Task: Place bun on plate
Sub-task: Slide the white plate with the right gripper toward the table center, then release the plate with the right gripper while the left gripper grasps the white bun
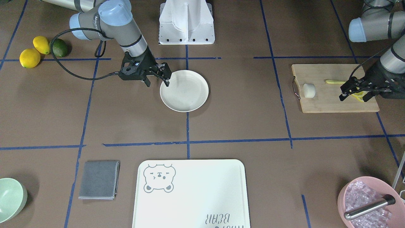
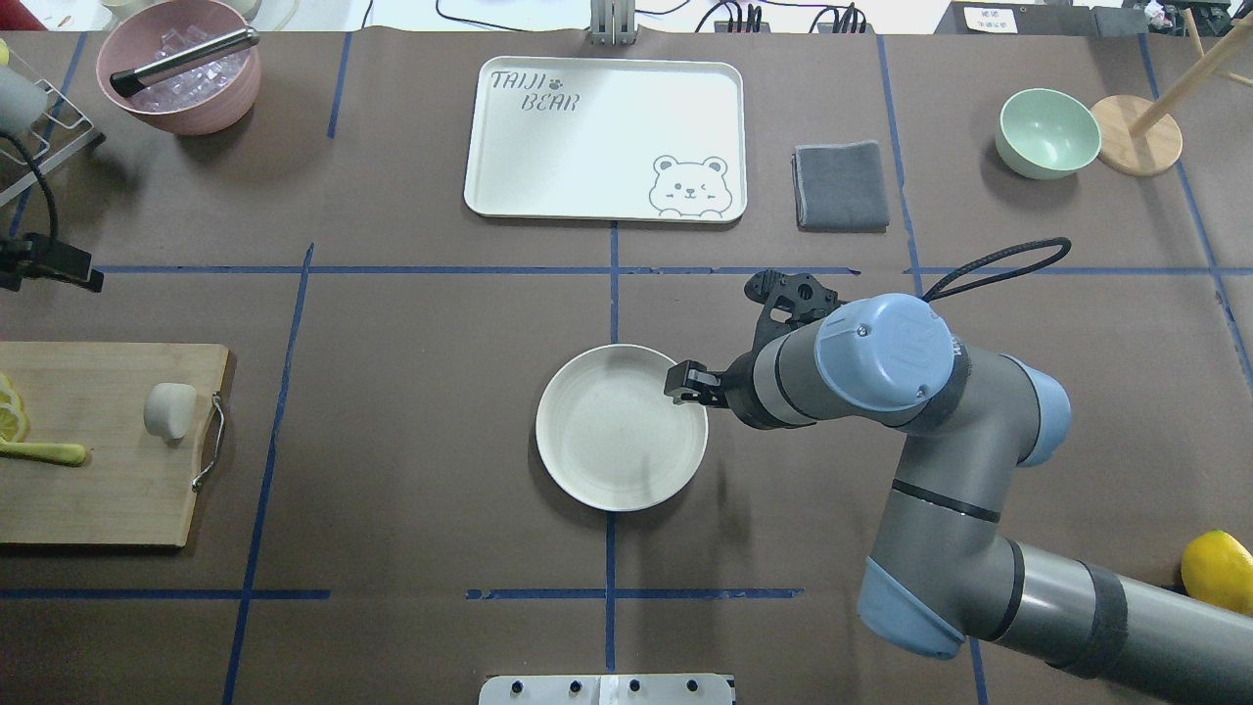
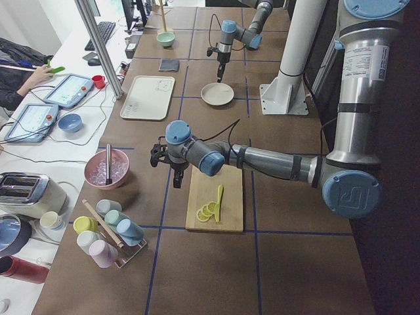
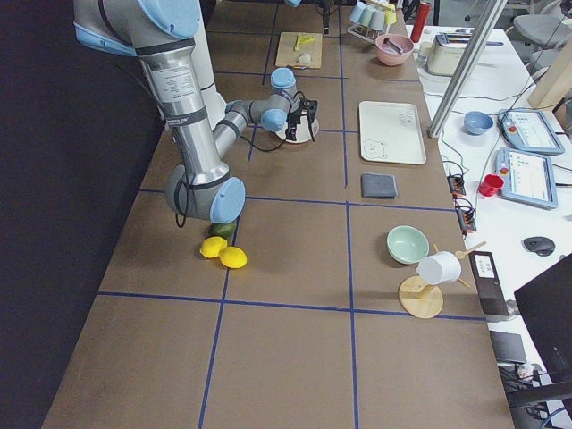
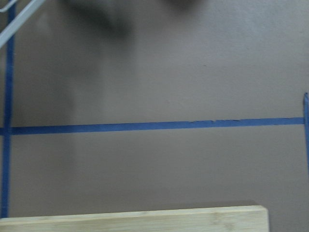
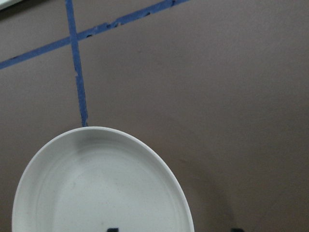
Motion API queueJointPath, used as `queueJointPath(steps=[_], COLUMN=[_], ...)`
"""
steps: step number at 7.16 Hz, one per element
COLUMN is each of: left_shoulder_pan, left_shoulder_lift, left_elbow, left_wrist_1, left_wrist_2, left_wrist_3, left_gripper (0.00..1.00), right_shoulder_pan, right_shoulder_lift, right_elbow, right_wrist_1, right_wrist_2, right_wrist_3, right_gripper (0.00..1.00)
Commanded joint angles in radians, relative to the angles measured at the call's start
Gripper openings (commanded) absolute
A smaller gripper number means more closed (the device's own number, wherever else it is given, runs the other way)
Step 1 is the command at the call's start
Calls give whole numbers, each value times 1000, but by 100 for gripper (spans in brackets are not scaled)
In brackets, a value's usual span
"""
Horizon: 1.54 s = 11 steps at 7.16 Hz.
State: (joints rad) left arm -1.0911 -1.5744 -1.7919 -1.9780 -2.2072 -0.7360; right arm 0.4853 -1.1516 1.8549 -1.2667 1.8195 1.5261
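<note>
The white bun (image 1: 309,90) lies on a wooden cutting board (image 1: 329,101) on my left side, also seen in the overhead view as the bun (image 2: 169,409). My left gripper (image 1: 355,94) hovers open just off the board's edge, on the operators' side, well apart from the bun. The round cream plate (image 1: 184,91) sits bare at the table's middle. My right gripper (image 1: 157,83) stands open and holds nothing, straddling the plate's rim, one finger over the dish and one outside. The right wrist view shows the plate (image 6: 101,183) with dark fingertips (image 6: 112,229) at the bottom edge.
A bear-print tray (image 1: 191,193), a grey cloth (image 1: 99,180) and a green bowl (image 1: 11,199) lie along the operators' side. A pink bowl of ice with a metal tool (image 1: 368,202) stands near the board. Two lemons (image 1: 30,58) and an avocado (image 1: 59,47) sit by my right arm.
</note>
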Motion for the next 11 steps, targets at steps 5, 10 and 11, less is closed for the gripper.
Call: queueJointPath(steps=[5,10,11], left_shoulder_pan=[368,393,392], left_shoulder_lift=[113,125,126], left_elbow=[-60,-44,-43], left_wrist_1=[-189,-188,-188], left_wrist_2=[308,310,310], left_wrist_3=[-337,-338,-336], left_gripper=[95,78,72], right_shoulder_pan=[237,325,329], right_shoulder_lift=[-14,-53,-51], right_elbow=[159,172,172], right_wrist_1=[-400,-401,-401], right_wrist_2=[144,219,219], right_wrist_3=[-413,-501,-501], right_gripper=[100,100,100])
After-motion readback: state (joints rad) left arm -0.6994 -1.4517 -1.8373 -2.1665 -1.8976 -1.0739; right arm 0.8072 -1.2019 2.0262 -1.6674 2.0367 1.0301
